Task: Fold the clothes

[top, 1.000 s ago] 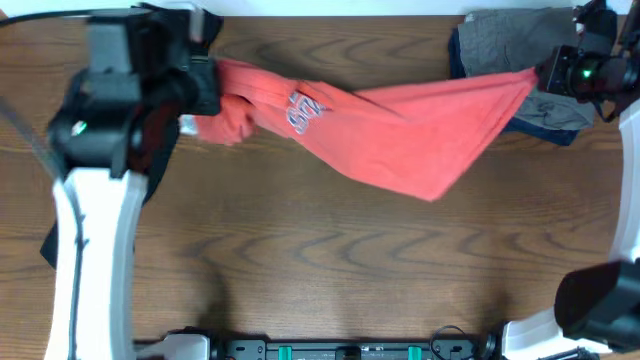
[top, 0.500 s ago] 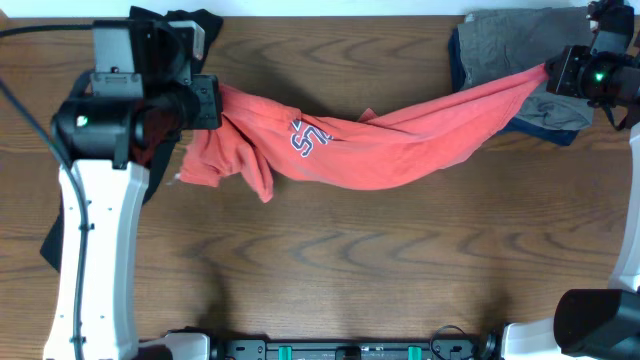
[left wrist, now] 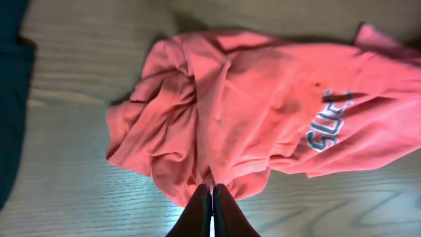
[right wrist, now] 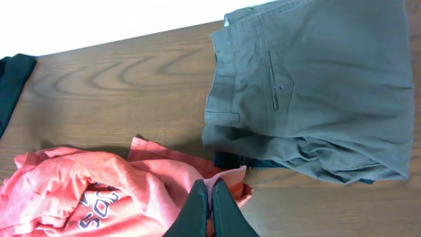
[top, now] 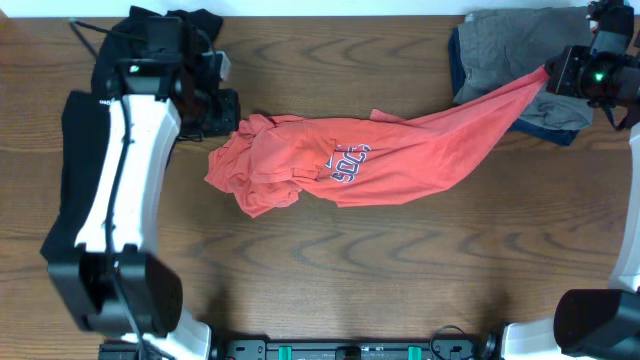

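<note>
The right gripper pinches the coral T-shirt (top: 400,160) lying across the middle of the table (top: 350,270).
Overhead: the left gripper (top: 232,118) hovers empty above the shirt's bunched end at 9 o'clock, and the right gripper (top: 552,78) nips a corner toward 2 o'clock, beside grey trousers (top: 500,40). Left wrist: jaws pressed together above the crumpled hem at 6 o'clock. Right wrist: jaws closed on a coral corner, with the trousers at 1 o'clock.

Wooden table (top: 330,280): red T-shirt (top: 330,170), grey trousers (top: 500,40)
</note>
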Tool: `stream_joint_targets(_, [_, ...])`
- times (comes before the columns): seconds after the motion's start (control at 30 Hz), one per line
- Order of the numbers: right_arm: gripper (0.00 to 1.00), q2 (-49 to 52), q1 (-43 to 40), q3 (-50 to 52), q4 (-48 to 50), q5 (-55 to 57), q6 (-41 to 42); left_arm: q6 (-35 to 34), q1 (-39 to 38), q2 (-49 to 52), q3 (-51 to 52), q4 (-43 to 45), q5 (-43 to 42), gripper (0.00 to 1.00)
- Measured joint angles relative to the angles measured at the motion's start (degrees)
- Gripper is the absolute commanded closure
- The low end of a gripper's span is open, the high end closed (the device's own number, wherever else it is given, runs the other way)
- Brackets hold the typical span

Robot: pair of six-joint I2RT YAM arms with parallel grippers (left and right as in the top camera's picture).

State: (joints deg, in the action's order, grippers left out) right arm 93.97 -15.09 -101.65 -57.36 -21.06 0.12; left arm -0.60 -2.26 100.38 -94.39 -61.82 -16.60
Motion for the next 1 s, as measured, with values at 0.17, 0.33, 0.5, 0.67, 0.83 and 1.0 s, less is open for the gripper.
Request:
stream_joint_targets(0.17, [0.99, 0.0, 0.0, 0.0, -0.3, 0.3, 0.0, 0.4, -0.5, 4.4, 0.1, -1.6, -0.2, 0.85])
stream_joint_targets(0.33, [0.99, 0.0, 0.0, 0.0, -0.4, 0.5, 0.0, 1.6, -2.6, 6.7, 0.1, -3.7, -0.6, 0.46])
stream_joint_targets(0.5, [0.99, 0.0, 0.0, 0.0, -0.5, 0.9, 0.0, 2.2, -3.9, 7.8, 1.0, -4.9, -1.1, 0.40])
stream_joint_targets(0.67, [0.99, 0.0, 0.0, 0.0, -0.5, 1.2, 0.0, 2.8, -3.8, 7.8, 6.3, -3.5, -1.1, 0.40])
stream_joint_targets(0.83, [0.99, 0.0, 0.0, 0.0, -0.5, 1.3, 0.0, 4.0, -3.8, 8.1, 11.3, 0.1, -2.2, 0.45])
stream_joint_targets(1.0, [0.99, 0.0, 0.0, 0.0, -0.5, 1.4, 0.0, 4.5, -3.8, 8.3, 11.9, 2.1, -3.5, 0.61])
